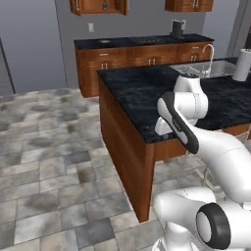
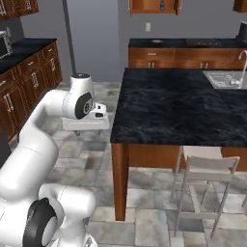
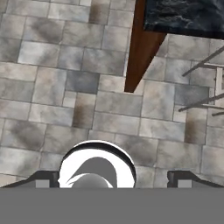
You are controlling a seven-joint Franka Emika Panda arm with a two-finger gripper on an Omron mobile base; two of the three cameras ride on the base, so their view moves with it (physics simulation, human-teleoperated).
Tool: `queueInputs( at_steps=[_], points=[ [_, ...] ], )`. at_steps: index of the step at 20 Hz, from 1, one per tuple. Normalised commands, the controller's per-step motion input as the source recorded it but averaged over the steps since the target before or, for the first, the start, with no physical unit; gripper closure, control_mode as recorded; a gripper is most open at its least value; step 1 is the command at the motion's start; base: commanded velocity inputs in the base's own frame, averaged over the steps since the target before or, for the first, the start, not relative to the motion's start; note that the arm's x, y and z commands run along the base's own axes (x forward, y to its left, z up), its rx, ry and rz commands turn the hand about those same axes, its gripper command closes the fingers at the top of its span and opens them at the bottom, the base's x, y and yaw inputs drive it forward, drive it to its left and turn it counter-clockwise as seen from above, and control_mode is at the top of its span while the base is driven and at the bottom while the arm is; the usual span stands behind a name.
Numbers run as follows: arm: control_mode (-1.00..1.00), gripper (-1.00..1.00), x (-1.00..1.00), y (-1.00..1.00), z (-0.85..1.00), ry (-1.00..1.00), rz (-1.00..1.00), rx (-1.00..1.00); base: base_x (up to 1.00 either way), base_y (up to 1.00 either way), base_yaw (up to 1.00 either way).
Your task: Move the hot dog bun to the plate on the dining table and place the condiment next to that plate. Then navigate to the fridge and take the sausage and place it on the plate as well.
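Two dark-tipped gripper (image 3: 113,179) fingers spread wide apart, holding nothing, over grey stone floor tiles (image 3: 52,87); black marbled, wood-based dining table (image 3: 183,15) corner at one o'clock.

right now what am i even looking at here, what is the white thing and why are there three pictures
The white thing is a robot arm on a driving base, in a computer-rendered kitchen. Two pictures come from cameras on the base, one behind the arm to its left, one to its right. The third comes from a camera on the hand, looking down at the tiled floor.

The big counter with the black stone top is the dining table. It has a steel sink set into it, with a white paper-towel roll standing nearby. A grey chair stands at its side.

The gripper has its jaws wide open and holds nothing. The two dark tips at the bottom of the hand picture are its fingertips.
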Motion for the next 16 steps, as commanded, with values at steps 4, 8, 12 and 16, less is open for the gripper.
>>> queueInputs(
  at_steps=[4, 8, 12, 16],
  points=[
    [1.00, -1.00, 0.00, 0.00, 0.00, 0.00, 0.00, 0.00, 0.89, 1.00, 0.00],
    [1.00, -1.00, 0.00, 0.00, 0.00, 0.00, 0.00, 0.00, 1.00, 1.00, -0.01],
    [1.00, -1.00, 0.00, 0.00, 0.00, 0.00, 0.00, 0.00, 1.00, 0.96, -0.03],
    [1.00, -1.00, 0.00, 0.00, 0.00, 0.00, 0.00, 0.00, 1.00, 0.65, -0.06]
  ],
)
